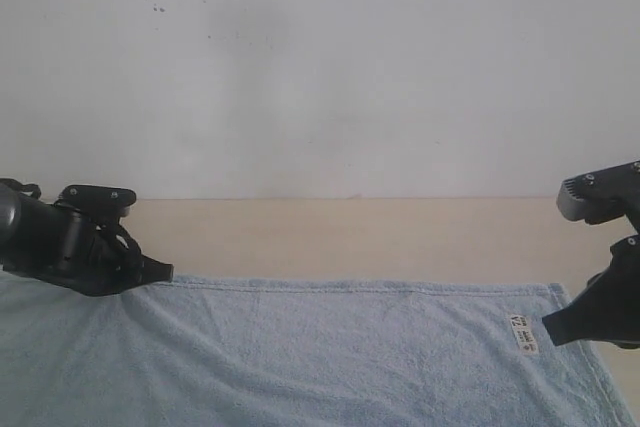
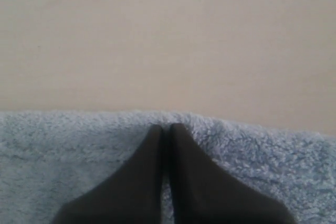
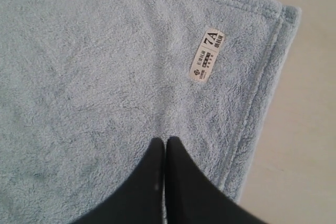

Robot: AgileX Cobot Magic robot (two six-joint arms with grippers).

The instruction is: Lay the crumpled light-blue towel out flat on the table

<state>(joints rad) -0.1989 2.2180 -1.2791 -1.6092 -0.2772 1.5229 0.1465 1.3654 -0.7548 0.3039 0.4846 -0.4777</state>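
Left gripper [image 1: 163, 272] and right gripper [image 1: 550, 327] both have their black fingers pressed together, with no gap visible between the tips. The left gripper lies low at the far hem of the towel [image 1: 330, 357], near the towel's left end in the exterior view. In the left wrist view its fingertips [image 2: 152, 148] meet right at this hem, and the pile is a little bunched around them. It may be that a bit of hem is pinched between the tips, but the dark fingers cover that spot, so this cannot be told.

The right gripper is over the towel's far right corner, just beside the small white label [image 1: 523, 334]. In the right wrist view the closed tips point toward the label, which has the print "7A" and smaller characters too fine to read. These tips do not touch the pile but hang well above it.

The towel lies spread on the table [image 1: 350, 237], with a straight far hem and one squared corner beside the right gripper. Its near part and its left end are cut off by the picture edge and by the left arm, so the full shape is not seen. Beyond the towel's far hem a bare strip of beige table runs to the off-white wall [image 1: 320, 67], which has a few small dark specks. Most of each arm is out of the frame.
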